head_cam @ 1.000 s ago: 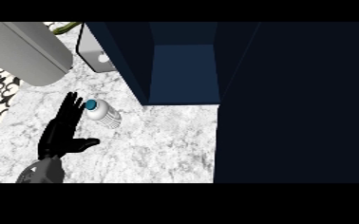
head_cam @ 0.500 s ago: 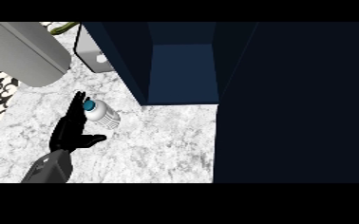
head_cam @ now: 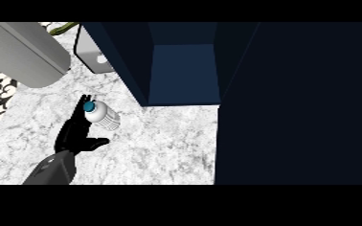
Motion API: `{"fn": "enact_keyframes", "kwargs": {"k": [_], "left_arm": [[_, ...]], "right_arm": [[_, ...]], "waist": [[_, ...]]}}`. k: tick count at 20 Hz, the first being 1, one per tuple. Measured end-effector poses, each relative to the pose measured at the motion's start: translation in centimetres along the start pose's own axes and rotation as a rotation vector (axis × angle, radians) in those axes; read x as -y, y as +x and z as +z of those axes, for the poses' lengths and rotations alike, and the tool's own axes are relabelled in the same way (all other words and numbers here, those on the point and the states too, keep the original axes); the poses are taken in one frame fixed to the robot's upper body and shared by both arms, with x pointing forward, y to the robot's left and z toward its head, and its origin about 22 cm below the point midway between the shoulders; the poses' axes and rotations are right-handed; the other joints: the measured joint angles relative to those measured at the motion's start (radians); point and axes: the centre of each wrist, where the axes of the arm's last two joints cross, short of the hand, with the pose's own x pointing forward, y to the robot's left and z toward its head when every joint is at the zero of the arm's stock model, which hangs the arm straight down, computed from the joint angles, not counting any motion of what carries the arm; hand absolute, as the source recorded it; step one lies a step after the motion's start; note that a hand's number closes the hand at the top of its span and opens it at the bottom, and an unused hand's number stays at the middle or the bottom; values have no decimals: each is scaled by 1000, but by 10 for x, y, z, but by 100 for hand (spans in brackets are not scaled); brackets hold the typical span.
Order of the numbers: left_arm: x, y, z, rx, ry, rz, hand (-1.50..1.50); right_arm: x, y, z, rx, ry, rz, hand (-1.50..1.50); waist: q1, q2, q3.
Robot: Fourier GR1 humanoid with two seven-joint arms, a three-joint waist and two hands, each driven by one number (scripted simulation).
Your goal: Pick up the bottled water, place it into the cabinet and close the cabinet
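- White-and-grey marbled stone counter [head_cam: 163, 143] fills the lower part of the head view, with the cabinet's dark navy door at the right edge of it.
- Nearest, the robot's black left hand [head_cam: 74, 133] comes in on a grey forearm from the lower left, fingers straight and spread, thumb out to the side.
- Its fingers lie just beside the clear ribbed plastic water bottle with a blue cap [head_cam: 102, 115], which stands on the counter; no label can be read.
- Beyond, the dark navy cabinet [head_cam: 182, 72] stands open, its door [head_cam: 290, 105] swung out at right.
- Farthest left, a large grey cylinder [head_cam: 29, 52] and a pale grey box-shaped object [head_cam: 96, 55].
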Motion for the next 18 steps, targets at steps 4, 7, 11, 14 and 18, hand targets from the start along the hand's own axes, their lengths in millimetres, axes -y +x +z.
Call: {"fn": "enact_keyframes", "kwargs": {"k": [4, 7, 11, 14, 18], "left_arm": [[7, -1, -5, -10, -10, 48, -150], [12, -7, -4, -24, -32, 81, -150], [18, -7, -8, -37, -50, 116, -150], [25, -9, -11, -50, -65, 148, -150], [35, -15, -12, -63, -110, 163, -150]], "right_arm": [[2, -2, 1, 1, -1, -1, -150], [5, -2, -2, 5, 3, -5, -150], [6, -3, -3, -7, 10, -13, -150], [4, -8, -5, -3, 10, -17, -150], [2, -10, -8, -11, 14, -18, -150]], "waist": [[-4, 2, -1], [-4, 3, -1], [-5, 2, 1], [-6, 3, 0], [-3, 2, 0]]}}
